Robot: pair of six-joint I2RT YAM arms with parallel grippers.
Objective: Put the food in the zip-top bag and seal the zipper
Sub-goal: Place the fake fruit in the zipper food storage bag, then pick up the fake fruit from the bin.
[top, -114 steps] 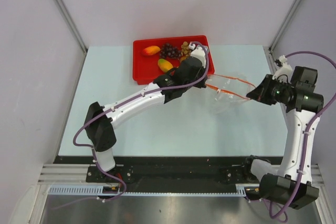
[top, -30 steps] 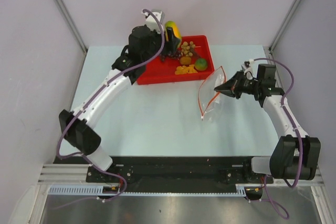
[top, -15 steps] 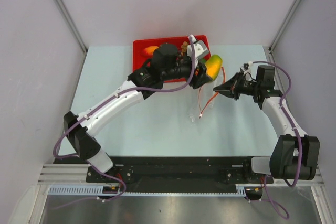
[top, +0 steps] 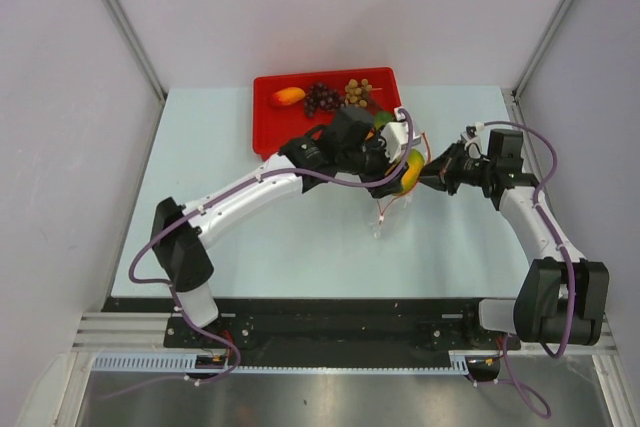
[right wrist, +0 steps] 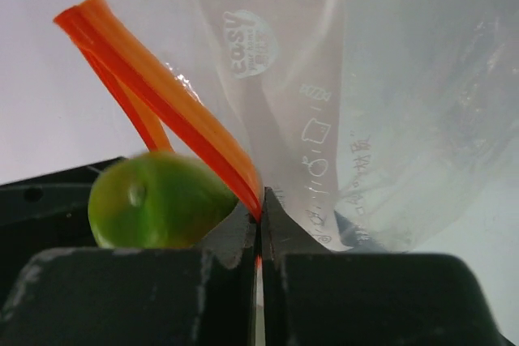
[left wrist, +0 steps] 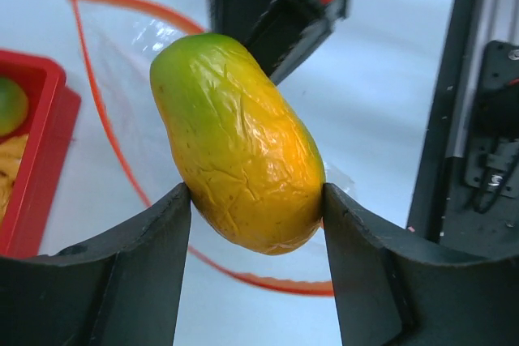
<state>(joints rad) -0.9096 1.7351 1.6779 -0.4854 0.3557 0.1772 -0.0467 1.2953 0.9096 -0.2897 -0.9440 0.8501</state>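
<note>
Red tray [top: 272, 132] sits at the far edge of the pale-blue table [top: 230, 247] — grey walls [top: 70, 147] (plain) around.

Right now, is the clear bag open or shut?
Open: the clear crinkly plastic bag's orange zipper strips spread apart.

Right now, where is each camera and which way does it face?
Top external: overhead, looking down on the table; left arm and right arm show.
Left wrist: on the left gripper, facing the mango between its fingers, zip-top bag beyond.
Right wrist: on the right gripper, facing the bag pinched at its zipper.
Both wrist views share mango and bag.
</note>
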